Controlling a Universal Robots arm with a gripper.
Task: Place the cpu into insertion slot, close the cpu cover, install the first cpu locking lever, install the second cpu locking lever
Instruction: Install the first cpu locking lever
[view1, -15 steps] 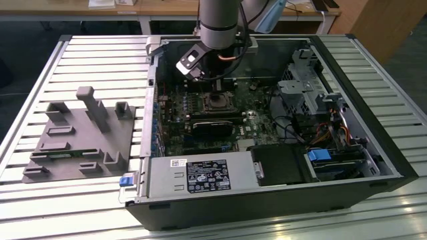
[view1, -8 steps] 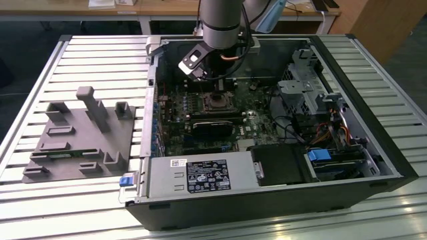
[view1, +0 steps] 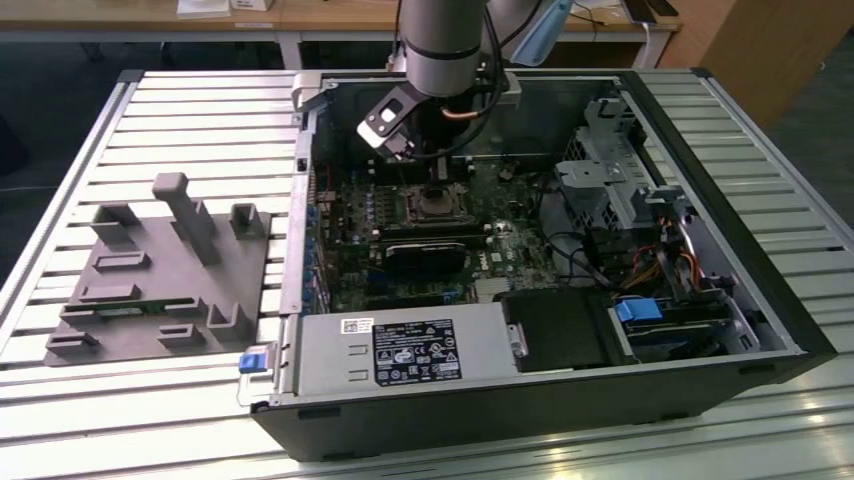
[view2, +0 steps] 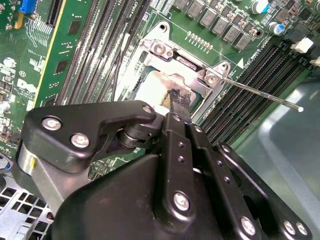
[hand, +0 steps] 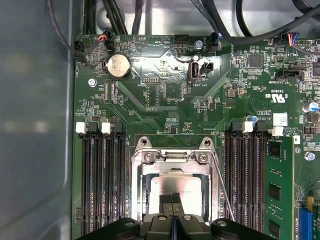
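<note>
Gripper (hand: 172, 199) fingers are pinched narrow with nothing between them, tips down at the cpu (hand: 175, 187) face. The cpu sits in the insertion slot (view1: 435, 205) on the motherboard (hand: 165, 95). The cpu cover (hand: 172, 169) lies over it, with the chip showing through the cut-out. One wire lever (view2: 260, 93) angles away from the socket.

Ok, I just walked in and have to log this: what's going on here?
A robot arm reaches into an open computer case. Its hand, fingers shut, has its tips at the cpu, which sits in the insertion slot with the cpu cover apparently lying down around it. A thin wire locking lever beside the socket sticks out free, not latched.
</note>
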